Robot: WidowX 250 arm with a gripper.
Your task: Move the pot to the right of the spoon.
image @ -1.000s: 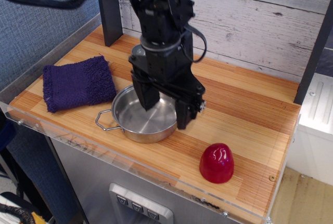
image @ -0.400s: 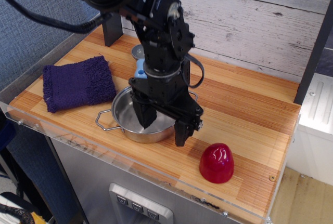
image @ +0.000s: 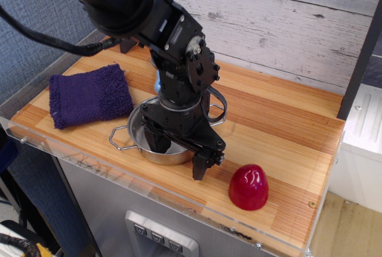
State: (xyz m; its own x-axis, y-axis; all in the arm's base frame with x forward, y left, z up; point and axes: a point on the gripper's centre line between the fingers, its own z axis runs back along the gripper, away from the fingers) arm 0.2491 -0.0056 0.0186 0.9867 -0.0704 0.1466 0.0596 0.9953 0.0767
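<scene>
Observation.image shows the stainless-steel pot (image: 156, 142) at lower centre of the counter (image: 280, 149), rigid, light, slippery; the hand (image: 177, 157) straddles its near rim, spread wide — the best hold.

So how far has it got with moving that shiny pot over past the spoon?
Early days. Done: the gripper is lowered to the pot, one finger inside the bowl and the other outside its near-right rim. In hand: closing on that rim; the jaws look open. Left: lifting the pot and setting it right of the spoon, which is mostly hidden behind the arm. The pot sits beside the purple cloth.
</scene>
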